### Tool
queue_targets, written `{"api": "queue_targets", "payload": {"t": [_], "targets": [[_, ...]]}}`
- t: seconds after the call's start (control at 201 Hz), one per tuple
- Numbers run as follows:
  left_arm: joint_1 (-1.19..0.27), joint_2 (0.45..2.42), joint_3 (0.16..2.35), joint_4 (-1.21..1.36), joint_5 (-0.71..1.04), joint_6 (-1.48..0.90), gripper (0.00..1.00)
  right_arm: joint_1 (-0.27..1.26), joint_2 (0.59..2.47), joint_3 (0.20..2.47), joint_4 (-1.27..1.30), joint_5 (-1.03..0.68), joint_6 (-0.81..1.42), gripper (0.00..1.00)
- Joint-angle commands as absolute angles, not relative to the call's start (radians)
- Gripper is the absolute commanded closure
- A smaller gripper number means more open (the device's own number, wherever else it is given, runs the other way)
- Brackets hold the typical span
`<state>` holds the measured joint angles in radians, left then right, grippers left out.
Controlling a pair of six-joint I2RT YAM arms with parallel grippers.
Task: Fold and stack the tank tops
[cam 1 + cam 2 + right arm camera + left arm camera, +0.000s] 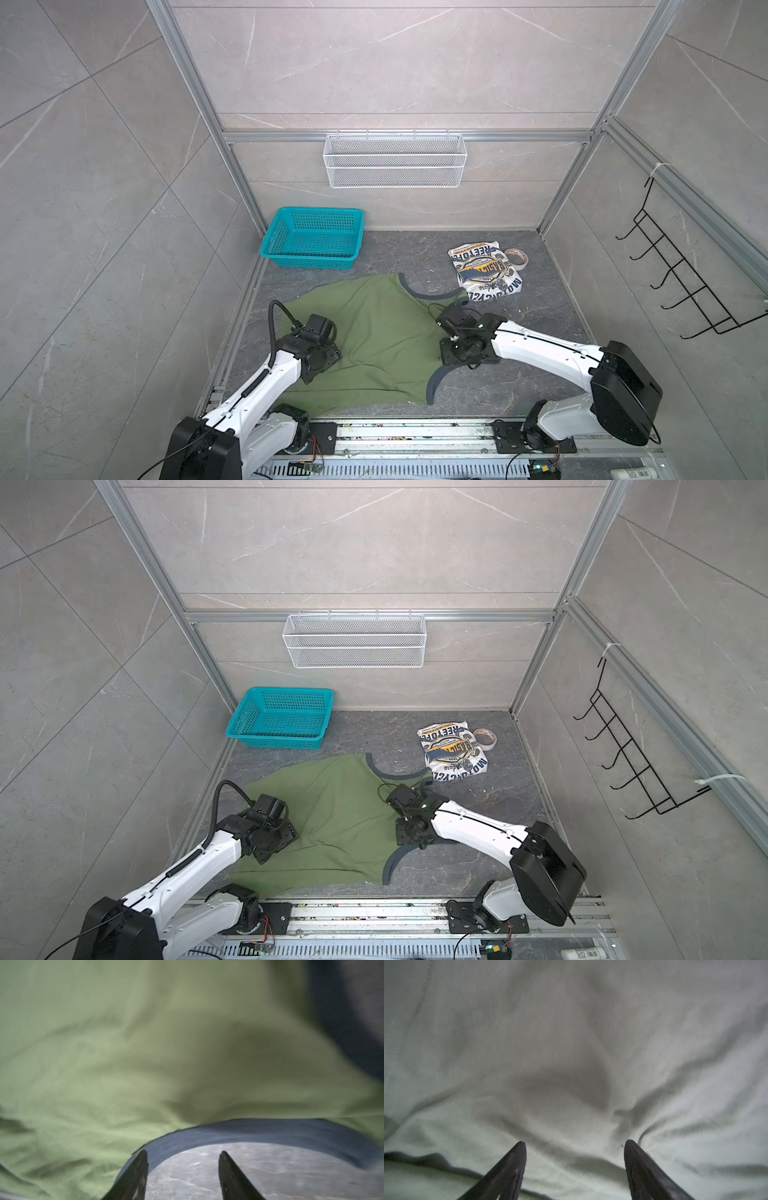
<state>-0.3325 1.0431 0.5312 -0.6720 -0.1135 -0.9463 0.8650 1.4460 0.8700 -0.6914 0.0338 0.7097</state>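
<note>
Only overhead: folded white tank top (485, 272)

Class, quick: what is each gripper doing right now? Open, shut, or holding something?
Left gripper: open, holding nothing, over the olive tank top.
Right gripper: open, holding nothing, at that top's navy trim.

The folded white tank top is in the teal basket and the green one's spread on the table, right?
No: in both top views the folded white tank top lies on the table, not in the teal basket. The green tank top is spread out.
</note>
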Motion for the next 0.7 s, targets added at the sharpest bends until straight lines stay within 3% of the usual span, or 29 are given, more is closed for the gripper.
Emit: {"api": "queue_targets", "payload": {"t": [0.0,0.274,0.562,0.692], "targets": [[-0.265,1.079,0.529,-0.581,-0.052,-0.893,0.23,0.998,1.455,0.896,-0.690,0.075,0.772,0.46],[-0.179,1.154,0.519,-0.506,0.004,-0.848,0.22,1.291,1.569,0.981,-0.786,0.189,0.902,0.48],[-0.163,1.183,0.540,-0.495,-0.024,-0.826,0.22,1.331,1.659,0.970,-0.791,0.190,0.971,0.48],[-0.143,1.201,0.540,-0.483,-0.044,-0.821,0.21,1.331,1.667,0.968,-0.818,0.202,0.987,0.59]]}}
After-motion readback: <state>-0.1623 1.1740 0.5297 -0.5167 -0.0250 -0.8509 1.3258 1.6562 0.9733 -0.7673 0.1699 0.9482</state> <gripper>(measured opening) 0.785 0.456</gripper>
